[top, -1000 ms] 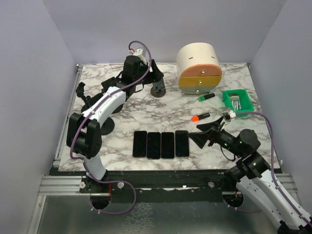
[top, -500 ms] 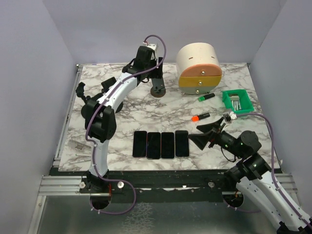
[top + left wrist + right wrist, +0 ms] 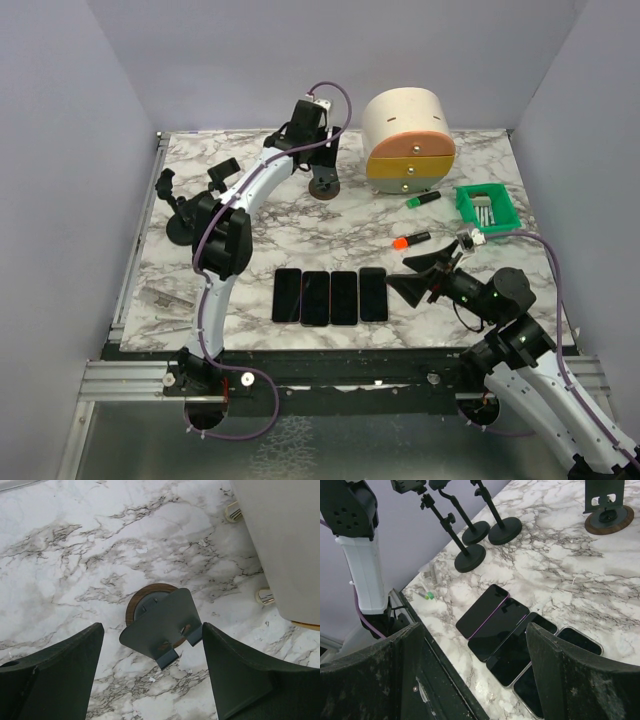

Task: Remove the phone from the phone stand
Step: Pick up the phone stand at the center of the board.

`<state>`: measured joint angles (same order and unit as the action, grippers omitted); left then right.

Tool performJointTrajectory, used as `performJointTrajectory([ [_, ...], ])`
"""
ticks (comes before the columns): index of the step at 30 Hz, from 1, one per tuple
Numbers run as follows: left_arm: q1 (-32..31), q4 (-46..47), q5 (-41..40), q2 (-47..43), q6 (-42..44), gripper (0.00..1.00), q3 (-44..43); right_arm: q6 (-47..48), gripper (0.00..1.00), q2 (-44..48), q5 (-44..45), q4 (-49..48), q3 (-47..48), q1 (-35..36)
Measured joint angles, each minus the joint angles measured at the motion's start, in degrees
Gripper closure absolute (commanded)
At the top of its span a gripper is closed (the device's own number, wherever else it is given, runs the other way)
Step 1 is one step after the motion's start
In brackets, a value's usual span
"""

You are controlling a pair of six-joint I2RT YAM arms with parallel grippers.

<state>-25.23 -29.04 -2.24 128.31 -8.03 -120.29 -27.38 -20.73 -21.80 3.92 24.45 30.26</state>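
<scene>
Scanning the marble table (image 3: 265, 241) from above, you find your left arm stretched out to about 12 o'clock, with the cream drawer unit (image 3: 405, 135) just beside it at 1 o'clock. The left gripper (image 3: 151, 627) hangs over the phone stand (image 3: 324, 185) — a grey cradle plate on a round wooden foot. Its fingers are spread wide, one on each side of the plate and touching neither edge. That cradle is bare: no phone sits in it. The only phones you can see are four dark phones (image 3: 316, 297) lying flat, side by side, at 6 o'clock near the arm bases. Black gooseneck stands (image 3: 480, 530) cluster at 9 o'clock; whether any of them carries a phone you cannot tell. The right gripper (image 3: 474, 627) sits at 4 o'clock, just right of the row, fingers apart and holding nothing.

Treat a phone as a stiff, thin slab — fairly light by the look of it, but with a slick glass face that could crack. Take it across its width by the two long edges, near the middle, never on the screen. Squeeze gently, since the smooth sides may slip.
</scene>
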Motion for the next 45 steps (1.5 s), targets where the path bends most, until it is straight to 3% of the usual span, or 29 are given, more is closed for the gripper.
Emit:
performJointTrajectory([
  [8,0.5,-0.5,2.3,2.4,-0.4,0.21,-1.2,0.0,0.12,0.0,0.0,0.0,0.0,0.0],
  [17,1.7,-0.4,7.1,3.8,-1.9,0.35,-1.9,0.0,0.12,0.0,0.0,0.3,0.0,0.0],
  [30,2.1,1.9,9.9,4.0,-3.8,0.64,0.1,0.0,0.12,0.0,0.1,0.5,0.0,0.0],
  [42,1.6,5.9,14.1,0.7,-6.1,1.0,5.8,0.0,0.12,0.0,0.5,0.5,0.0,0.0],
  [45,1.6,6.2,14.3,-0.4,-6.3,1.0,7.1,0.0,0.12,0.0,0.7,0.5,0.0,0.0],
])
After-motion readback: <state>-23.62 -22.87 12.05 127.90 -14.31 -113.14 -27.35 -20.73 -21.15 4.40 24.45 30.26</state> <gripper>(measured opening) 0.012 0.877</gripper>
